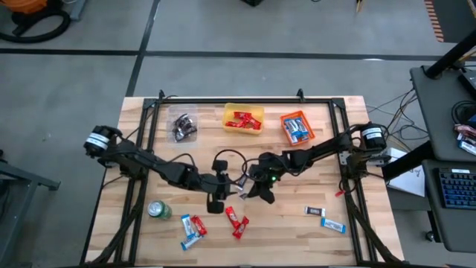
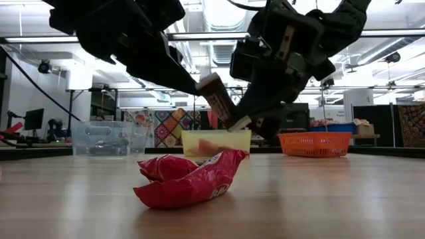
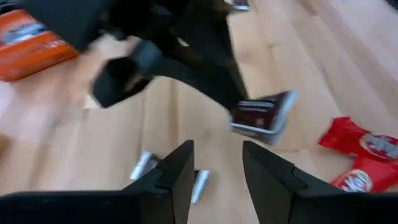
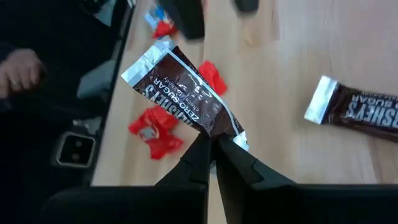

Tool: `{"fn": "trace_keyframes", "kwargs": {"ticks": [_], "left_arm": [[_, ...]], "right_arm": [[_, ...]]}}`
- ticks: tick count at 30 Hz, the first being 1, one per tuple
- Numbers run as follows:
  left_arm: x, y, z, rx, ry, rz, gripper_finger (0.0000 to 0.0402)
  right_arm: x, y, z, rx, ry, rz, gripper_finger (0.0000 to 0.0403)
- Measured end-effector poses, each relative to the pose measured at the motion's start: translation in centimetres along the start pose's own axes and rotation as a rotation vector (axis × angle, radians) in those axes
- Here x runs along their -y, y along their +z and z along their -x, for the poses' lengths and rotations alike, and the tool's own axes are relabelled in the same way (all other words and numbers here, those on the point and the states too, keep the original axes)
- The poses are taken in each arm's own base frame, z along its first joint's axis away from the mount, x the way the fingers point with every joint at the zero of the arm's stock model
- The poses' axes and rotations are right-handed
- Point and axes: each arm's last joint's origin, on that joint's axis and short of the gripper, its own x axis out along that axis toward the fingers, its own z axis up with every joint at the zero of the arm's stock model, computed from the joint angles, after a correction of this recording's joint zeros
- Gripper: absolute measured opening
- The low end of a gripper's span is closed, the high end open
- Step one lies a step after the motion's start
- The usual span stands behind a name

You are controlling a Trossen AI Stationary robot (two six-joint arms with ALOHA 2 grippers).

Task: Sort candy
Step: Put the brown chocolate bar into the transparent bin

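Note:
My right gripper (image 4: 214, 142) is shut on a dark brown candy bar with silver ends (image 4: 186, 93), held above the table near its middle (image 1: 255, 187). The low view shows this bar (image 2: 216, 98) tilted in the air. My left gripper (image 3: 214, 168) stands open just left of it (image 1: 219, 199), fingers slanting down, and a second dark bar (image 3: 144, 165) lies flat on the wood (image 4: 354, 112) farther right. Red candy (image 1: 236, 219), red and blue candy (image 1: 192, 229) and blue candy (image 1: 324, 218) lie toward the near edge. My right gripper pinches one end of the brown bar (image 4: 227, 129) between its two fingers. The rest of the bar sticks out past the fingertips. The fingers slant down from the table's right side. The bar is lifted clear of the table and tilted.
At the far side stand a clear bin with dark candy (image 1: 184, 128), a yellow bin with red candy (image 1: 243, 119) and an orange basket with blue candy (image 1: 297, 128). A green can (image 1: 158, 211) stands near left. Beside the table a person's hand (image 4: 22, 71) shows.

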Motion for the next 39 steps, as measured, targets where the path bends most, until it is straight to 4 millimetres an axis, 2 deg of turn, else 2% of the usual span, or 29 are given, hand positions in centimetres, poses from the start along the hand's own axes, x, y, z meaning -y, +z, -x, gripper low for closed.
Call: {"fn": "trace_keyframes", "kwargs": {"ticks": [6,17,20,24,26,33,36,39], "left_arm": [[0.4,-0.1,-0.1,-0.007,-0.125,0.015,0.013],[0.5,0.6,-0.1,0.062,-0.13,0.038,0.013],[0.5,0.6,-0.1,0.068,-0.13,0.038,0.0108],[0.5,0.5,-0.1,0.057,-0.128,0.034,0.0036],[0.4,0.5,-0.1,0.049,-0.127,0.042,0.0012],[0.0,-0.1,0.5,-0.035,-0.066,0.056,0.0008],[-1.2,-0.2,1.6,-0.136,0.05,0.08,0.0004],[-2.9,-0.2,3.2,-0.253,0.24,0.107,0.0007]], "right_arm": [[-0.1,0.2,0.0,0.012,0.02,-0.025,0.0009],[-0.7,1.7,0.1,0.078,0.049,-0.009,0.0009],[-0.8,1.9,0.1,0.082,0.05,-0.003,0.0009],[-0.8,1.9,0.1,0.088,0.04,-0.001,0.0015],[-0.8,1.9,0.1,0.091,0.034,-0.002,0.0029],[-0.1,2.2,0.5,0.101,0.016,-0.018,0.0122],[0.6,2.5,1.0,0.107,-0.007,-0.043,0.0158],[1.5,2.6,1.4,0.103,-0.038,-0.073,0.0182]]}}
